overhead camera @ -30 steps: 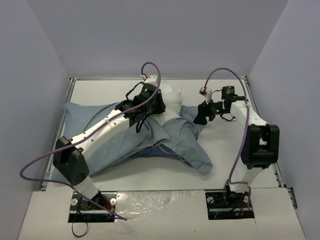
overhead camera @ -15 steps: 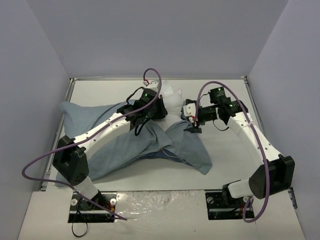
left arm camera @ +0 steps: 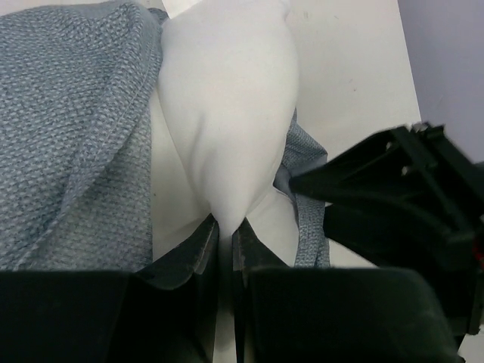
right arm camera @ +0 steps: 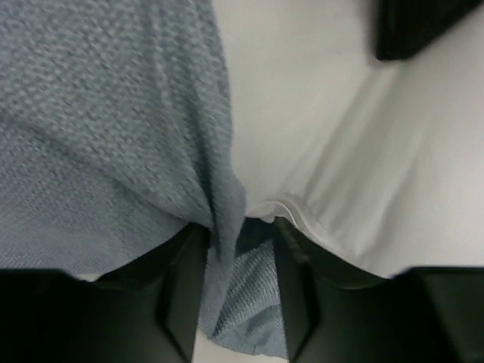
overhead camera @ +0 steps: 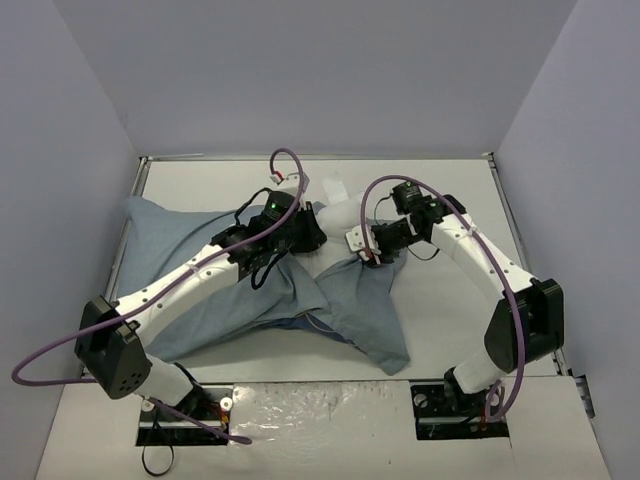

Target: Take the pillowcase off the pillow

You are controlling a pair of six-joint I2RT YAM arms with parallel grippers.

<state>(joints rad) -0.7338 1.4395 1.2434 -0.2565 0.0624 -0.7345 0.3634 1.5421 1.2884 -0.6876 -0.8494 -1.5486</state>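
Blue cloth fills the left and centre of the overhead view: the pillowcase [overhead camera: 230, 290] lies rumpled on the white table [overhead camera: 450, 200], running from the left edge to a loose flap at lower centre. The pillow [overhead camera: 338, 208] shows only as a white corner poking out of the cloth's upper edge, just above the middle of the frame. The two grippers meet there, near each other. The left gripper [overhead camera: 308, 232] sits on the left of that white corner and the right gripper [overhead camera: 366, 246] just to its lower right. From the left wrist, the black fingers [left arm camera: 200, 249] at the bottom of the frame are drawn almost together and pinch a narrow fold of the white pillow, which bulges upward above them. Grey-blue weave lies along its left side, and the black bulk of the other gripper fills the right of the frame. From the right wrist, the two fingers [right arm camera: 185, 280] stand apart at lower centre, and a hanging fold of the pillowcase drops between them. The fold seems to rest against the finger on the left of the frame, though blur hides any real grip. White seamed fabric, probably the pillow, fills the right of that frame.
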